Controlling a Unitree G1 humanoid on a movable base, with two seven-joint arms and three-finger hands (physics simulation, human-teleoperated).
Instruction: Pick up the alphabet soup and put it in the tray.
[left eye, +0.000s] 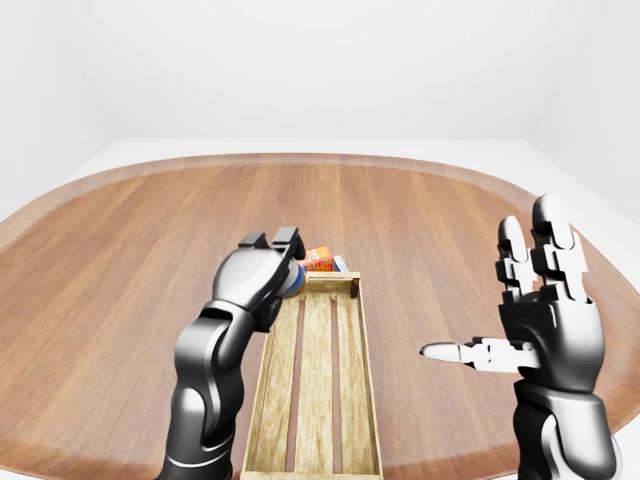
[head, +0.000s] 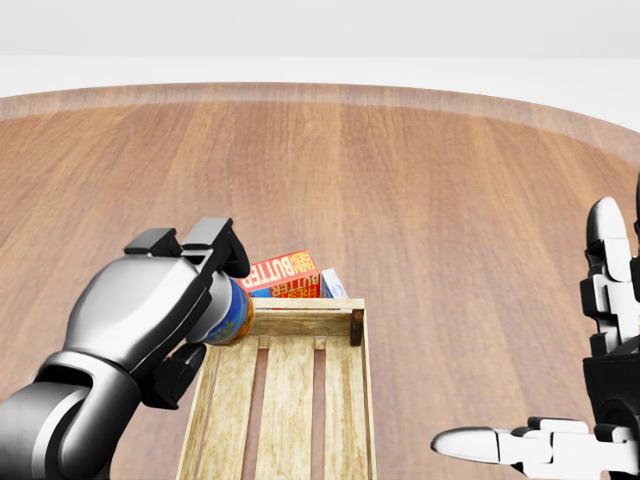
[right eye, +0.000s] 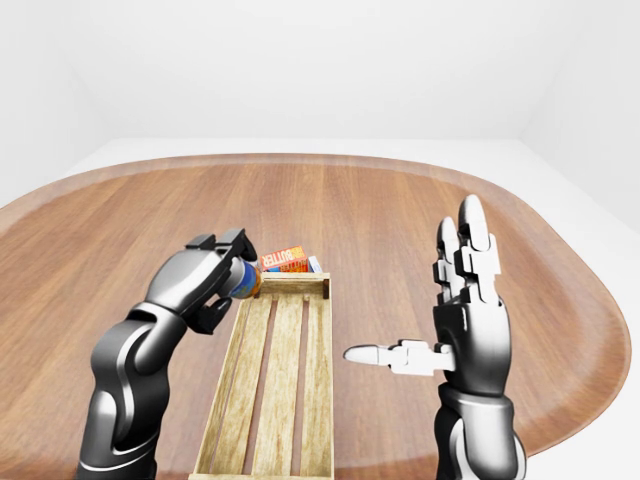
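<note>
- The alphabet soup can (head: 232, 313) is gripped by the left hand (head: 160, 305), above the far left corner of the wooden tray (head: 355, 400).
- The right hand (right eye: 465, 325) is wide open and holds nothing.
- Risk: released here, the can may hit the rim and fall outside, next to the butter box (head: 280, 272).

We get head view steep down, close on tray (head: 290, 400) and table (head: 420, 200). Our two eye views sit further back, wider, level with far wall (left eye: 320, 70). All three share tray, both arms.
</note>
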